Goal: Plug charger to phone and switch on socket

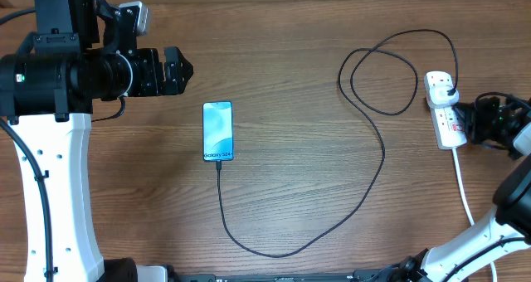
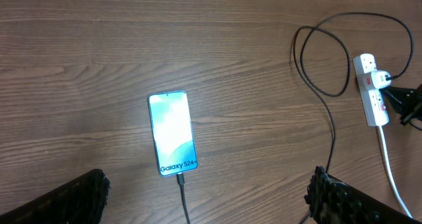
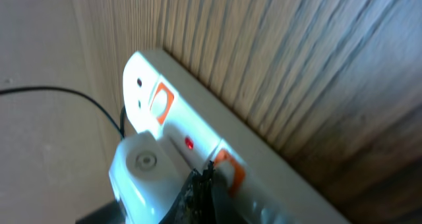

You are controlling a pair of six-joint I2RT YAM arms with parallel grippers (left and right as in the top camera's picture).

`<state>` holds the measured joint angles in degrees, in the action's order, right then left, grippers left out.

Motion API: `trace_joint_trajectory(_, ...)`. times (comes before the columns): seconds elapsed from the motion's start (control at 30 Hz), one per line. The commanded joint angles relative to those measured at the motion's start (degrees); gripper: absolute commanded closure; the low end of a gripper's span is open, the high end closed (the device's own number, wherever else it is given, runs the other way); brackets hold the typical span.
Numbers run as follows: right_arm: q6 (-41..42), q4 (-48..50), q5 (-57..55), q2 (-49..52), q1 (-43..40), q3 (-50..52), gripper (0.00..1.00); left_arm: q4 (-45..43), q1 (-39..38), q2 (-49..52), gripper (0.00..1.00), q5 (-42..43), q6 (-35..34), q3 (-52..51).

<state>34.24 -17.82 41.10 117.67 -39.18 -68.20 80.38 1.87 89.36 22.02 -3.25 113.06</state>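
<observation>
Right hand (image 3: 201, 188): its two dark fingers are pressing together – closed, holding nothing – and the tip is touching the top of the socket (image 1: 450, 128).
Switch at the tip: an orange switch (image 3: 227, 170) is sitting right beside the fingertip; I cannot tell if the tip is pushing it.
Red light (image 3: 189, 144): it is glowing just past the fingertip.
White plug block (image 3: 142, 168): it is sitting in the socket close beside the right hand, on the side near the red light.
Second orange switch (image 3: 160, 100): it is lying farther from the tip, near the end of the socket.
White cord (image 1: 465, 191): it is running from the socket's other end, back past the right arm.
Charger (image 1: 383, 149): its thin black cable is leaving the plug block, making a loop near the right hand, then curving a long way off across the table (image 1: 299, 83).
Phone (image 1: 218, 131): it is lying flat, far from the right hand, with its blue screen shining – the charger's tip is sitting in its bottom edge.
Left hand (image 2: 208, 184): it is hanging above the table with its fingers (image 2: 79, 197) wide apart, holding nothing; the phone is lying below and just ahead of it.
</observation>
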Motion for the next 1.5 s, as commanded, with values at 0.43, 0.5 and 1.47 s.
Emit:
trace_joint_trajectory(0.43,-1.46,-2.97,-3.13,1.77,-0.09,2.21,0.96,-0.04,-0.02,-0.55,0.00,-0.17,-0.17,0.33)
trace_joint_trajectory(0.5,-1.49,-3.76,-2.08,0.48,-1.88,1.57,0.96,-0.04,-0.02,-0.55,0.00,-0.15,-0.17,0.33)
trace_joint_trajectory(1.47,-16.59,-31.65,-7.19,-40.50,7.87,-18.14,0.96,-0.02,-0.02,-0.55,0.00,-0.15,-0.17,0.31)
